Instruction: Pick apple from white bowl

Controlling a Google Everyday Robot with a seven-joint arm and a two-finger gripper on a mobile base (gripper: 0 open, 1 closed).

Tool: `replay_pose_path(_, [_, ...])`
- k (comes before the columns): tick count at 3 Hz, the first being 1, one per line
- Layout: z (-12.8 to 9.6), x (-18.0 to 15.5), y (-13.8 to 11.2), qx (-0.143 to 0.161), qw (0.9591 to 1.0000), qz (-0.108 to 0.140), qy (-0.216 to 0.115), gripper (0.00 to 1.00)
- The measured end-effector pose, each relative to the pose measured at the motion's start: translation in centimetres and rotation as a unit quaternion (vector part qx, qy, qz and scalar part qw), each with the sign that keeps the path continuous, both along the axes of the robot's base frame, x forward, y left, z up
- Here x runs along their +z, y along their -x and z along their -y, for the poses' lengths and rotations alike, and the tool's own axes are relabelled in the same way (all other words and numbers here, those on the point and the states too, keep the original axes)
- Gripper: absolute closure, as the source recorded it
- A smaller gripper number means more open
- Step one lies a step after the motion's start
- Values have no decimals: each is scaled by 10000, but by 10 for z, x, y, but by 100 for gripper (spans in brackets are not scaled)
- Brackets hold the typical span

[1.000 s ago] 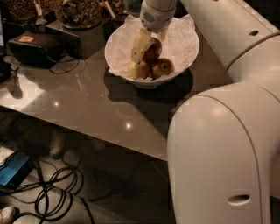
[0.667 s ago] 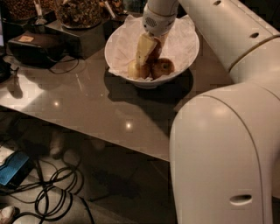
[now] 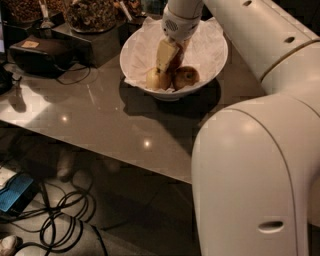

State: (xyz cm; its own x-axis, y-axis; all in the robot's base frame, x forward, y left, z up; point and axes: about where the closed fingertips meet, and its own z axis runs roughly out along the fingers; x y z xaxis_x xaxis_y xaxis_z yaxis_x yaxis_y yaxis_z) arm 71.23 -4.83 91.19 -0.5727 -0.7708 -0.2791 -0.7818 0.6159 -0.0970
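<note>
Three apples show in the white bowl [image 3: 170,95], which is lined with crinkled paper [image 3: 206,42]. The gripper [image 3: 169,56] reaches down into the middle of the bowl from above. The apple [image 3: 176,60], the deep red one, lies right against the gripper's tip and is mostly hidden by it. Only a dark red sliver shows beside the pale gripper body. Whether the gripper has closed on it or merely stands over it, I cannot tell.

Two paler apples sit just below the gripper's tip on the camera side. One is yellowish [image 3: 154,79], the other a browner blush [image 3: 186,76], and they touch or nearly touch each other. Both appear close against the red one.

I judge the apple to be firm, fairly heavy for its size, and smooth-skinned. It should stand a solid squeeze, yet it could roll or slip if caught off-centre. The safest hold is probably across its widest part, at or just under the middle. The loose paper may drag or lift with it, and the neighbouring apples may shift as it comes out.

Beyond the gripper, away from the camera, dark containers [image 3: 90,12] hold brown snacks. They are apart from the bowl on the same grey table [image 3: 100,120].
</note>
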Motion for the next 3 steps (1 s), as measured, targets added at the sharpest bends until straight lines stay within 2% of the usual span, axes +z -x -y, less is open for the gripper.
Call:
replay_pose_path(1, [-4,13,2,180,9997,169,-90,100])
replay_pose_path(2, [-15,58,26,739,9962,316,-325,100])
replay_pose_path(3, [-31,107,50,1513,9843,589,-694,100])
